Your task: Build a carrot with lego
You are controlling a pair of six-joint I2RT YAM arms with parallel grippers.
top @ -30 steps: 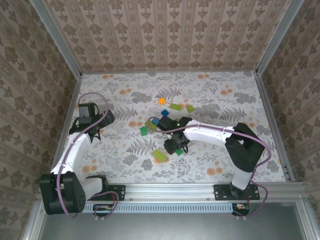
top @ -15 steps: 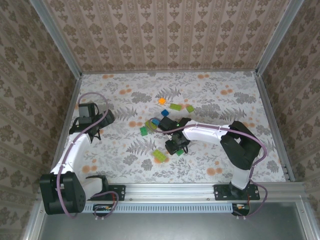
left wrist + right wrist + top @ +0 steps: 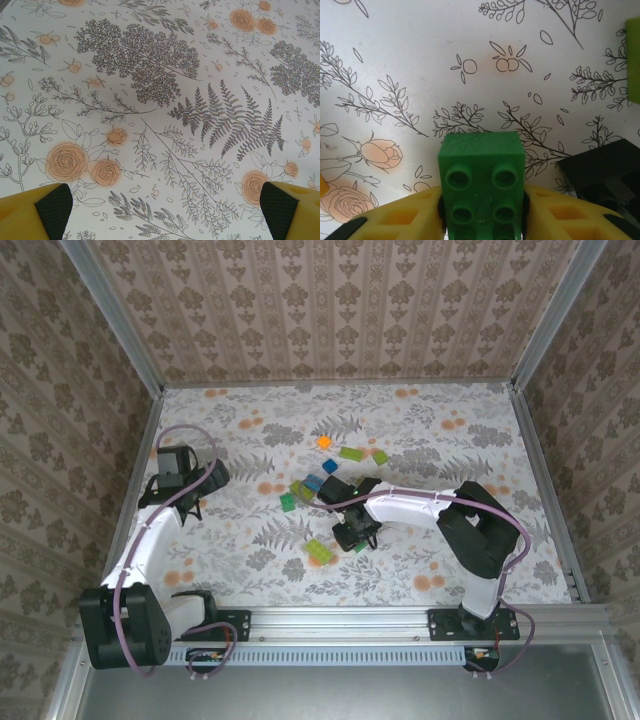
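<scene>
My right gripper (image 3: 357, 534) stands low over the middle of the table, and its yellow fingers (image 3: 405, 220) press both sides of a dark green lego brick (image 3: 481, 180), studs toward the camera. This brick rests on the flowered table (image 3: 420, 60). A lime brick (image 3: 320, 551) lies just left of it. More loose lego lie farther back: an orange one (image 3: 324, 442), lime ones (image 3: 351, 453), blue ones (image 3: 329, 466) and a green one (image 3: 289, 502). An assembled carrot is out of view. My left gripper (image 3: 182, 492) hovers open at the left over bare table (image 3: 165, 125), nothing between its pads (image 3: 54, 210).
A black block (image 3: 602, 172) sits close to the right of the held brick, and a lime brick edge (image 3: 634, 60) shows at the frame's right side. Patterned walls with metal rails (image 3: 350, 615) enclose the table.
My right gripper's jaws have closed in onto the dark green brick, and the right arm has shifted slightly. The left arm has stayed still.
</scene>
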